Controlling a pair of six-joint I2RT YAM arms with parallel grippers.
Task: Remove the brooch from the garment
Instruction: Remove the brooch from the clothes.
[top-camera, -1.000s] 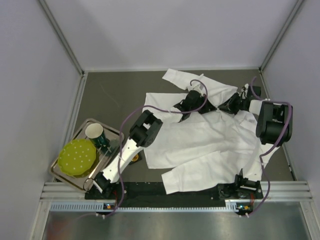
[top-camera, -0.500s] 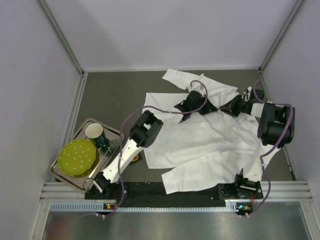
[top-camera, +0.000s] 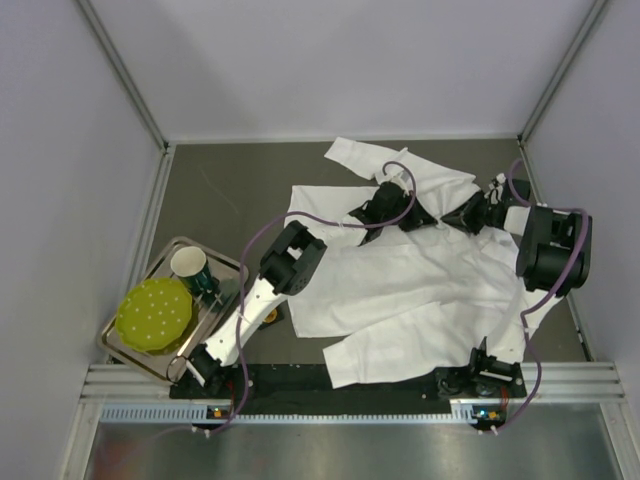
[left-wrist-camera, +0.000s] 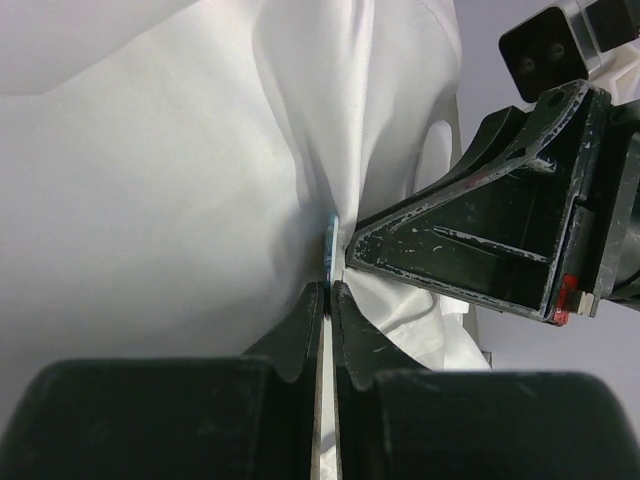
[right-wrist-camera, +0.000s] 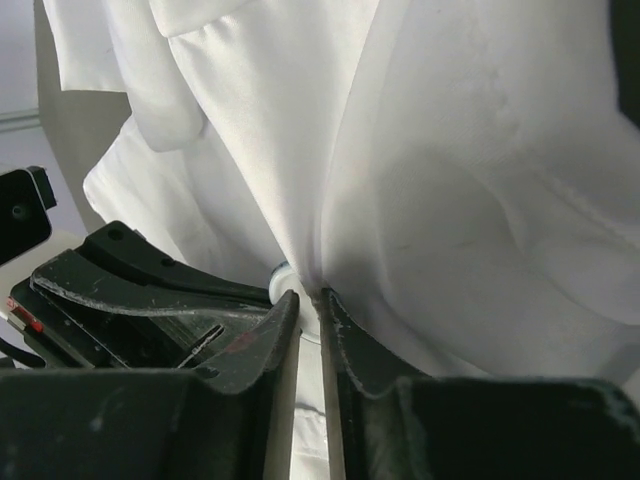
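brooch (left-wrist-camera: 333, 243) sitting edge-on in a bunched fold of garment (top-camera: 400, 290) | garment lying spread on tabletop (top-camera: 230, 190) | I'm seeing left jaws clenching that fold right at brooch | right jaws pinching same fold from opposite side, tips just beside left's

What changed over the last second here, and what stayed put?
The right claw edged right along the garment, slightly away from the left claw, and narrowed onto a fold of cloth. The left claw stayed pinched on the garment at the same spot. The tray and what lies on it did not move.
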